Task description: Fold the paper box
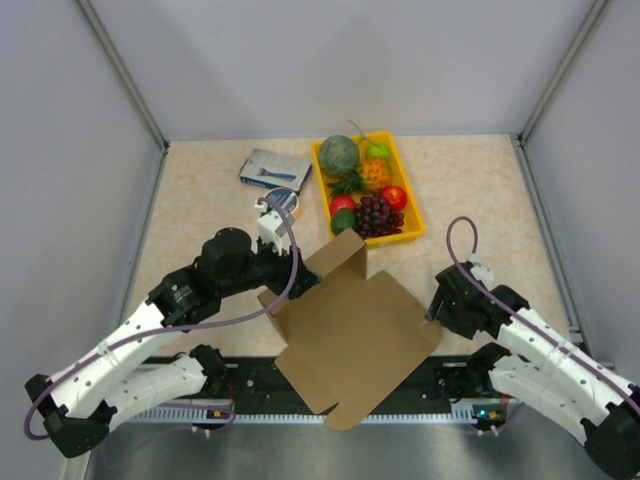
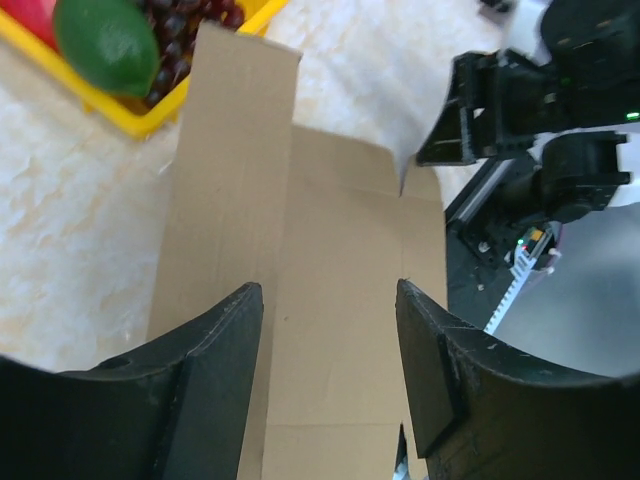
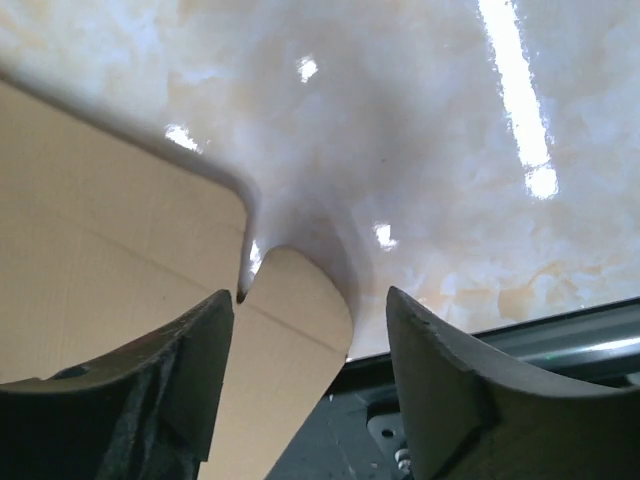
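**Both pincers open at the edges of the cardboard**

The paper box [image 1: 350, 335] lies mostly flat on the table [image 1: 200, 200], turned like a diamond between my two arms. Its near corner hangs over the table's front edge, above the black rail where my bases sit. One flap [image 1: 345, 255] at the far corner stands up, just short of the yellow fruit tray [image 1: 396, 240]. The rest of the sheet is spread out.

My left pincer [image 1: 298, 283] is at the sheet's left edge, beside that raised flap. In the left wrist view its jaws are apart [image 2: 328, 290] and clamp nothing. Brown cardboard [image 2: 340, 300] fills the gap between the fingers, and the upright flap [image 2: 235, 170] rises along the left finger [image 2: 215, 370]. I cannot tell whether that finger touches the flap. Beyond the flap a corner of the tray [image 2: 120, 110] shows, with a green fruit in it.

My right pincer [image 1: 440, 305] is at the sheet's right corner. Its jaws are apart too [image 3: 310, 298] and hold nothing. Seen from the right wrist, a rounded tab of the box [image 3: 290, 330] lies flat on the table between the fingers, with a narrow notch cut beside it. The larger panel [image 3: 100, 280] runs off to the left.

A small blue-grey packet [image 1: 274, 168] lies at the back of the table, left of the tray and well apart from the box.
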